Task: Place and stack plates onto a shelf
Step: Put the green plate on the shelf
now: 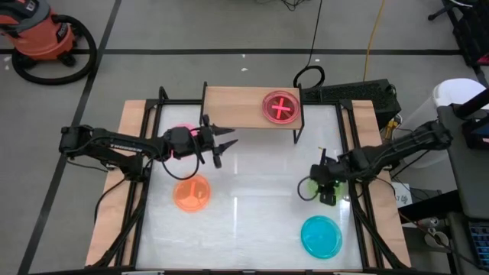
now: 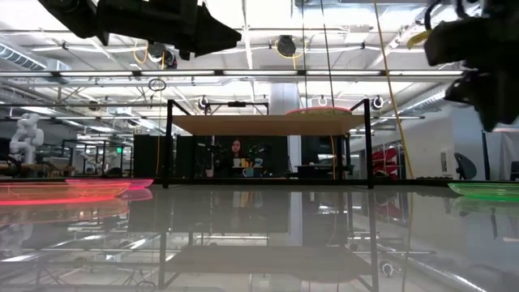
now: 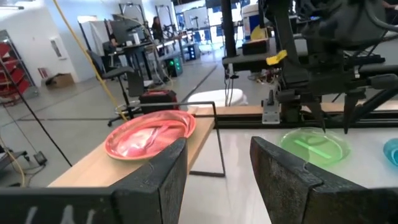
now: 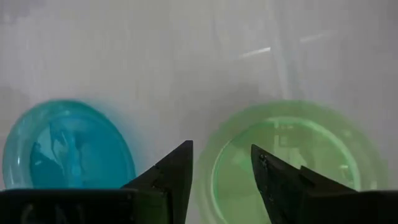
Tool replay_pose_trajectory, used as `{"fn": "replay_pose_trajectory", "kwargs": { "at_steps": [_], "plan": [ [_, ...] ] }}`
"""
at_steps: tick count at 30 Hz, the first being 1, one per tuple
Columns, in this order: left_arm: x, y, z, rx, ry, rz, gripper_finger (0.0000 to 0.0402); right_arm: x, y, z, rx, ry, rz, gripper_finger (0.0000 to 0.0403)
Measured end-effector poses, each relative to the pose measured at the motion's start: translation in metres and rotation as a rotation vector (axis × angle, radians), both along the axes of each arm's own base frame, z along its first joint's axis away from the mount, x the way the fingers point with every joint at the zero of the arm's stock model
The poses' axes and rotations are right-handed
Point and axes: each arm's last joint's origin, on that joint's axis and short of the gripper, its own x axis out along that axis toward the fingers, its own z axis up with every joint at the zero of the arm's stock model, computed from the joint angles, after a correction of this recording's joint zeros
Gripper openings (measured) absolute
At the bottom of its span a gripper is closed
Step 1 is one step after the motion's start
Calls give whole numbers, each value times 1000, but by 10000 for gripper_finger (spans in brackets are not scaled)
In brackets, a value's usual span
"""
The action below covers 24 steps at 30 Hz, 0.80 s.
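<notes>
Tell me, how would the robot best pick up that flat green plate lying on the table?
By its rim, probably. The green plate lies flat on the table, so only its thin raised edge offers a hold. The right hand hangs open just above that edge, pointing down; coming from above with one finger inside the rim and one outside looks the likeliest way.

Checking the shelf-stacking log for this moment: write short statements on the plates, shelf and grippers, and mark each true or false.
1. A red-pink plate lies on the shelf. True.
2. The right gripper is above the cyan plate. False: it is above the green plate; the cyan plate lies apart on the table.
3. The left gripper is open and holds nothing. True.
4. The orange plate is on the shelf. False: it lies on the table, near the left arm.
5. The shelf holds two plates side by side. False: only one spot is taken.
</notes>
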Motion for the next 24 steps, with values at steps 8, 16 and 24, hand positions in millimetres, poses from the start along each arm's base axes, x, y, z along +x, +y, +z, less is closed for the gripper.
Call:
{"fn": "replay_pose_trajectory", "kwargs": {
  "at_steps": [8,16,24],
  "plan": [
    [0,-1,-5,-52,37,-2,181,-3,23,-25,41,-33,26,144],
    [0,-4,-5,-70,38,-10,181,2,39,-44,-184,26,9,144],
    [0,-4,-5,-70,39,-11,181,9,50,-60,-236,120,-52,144]
  ]
}}
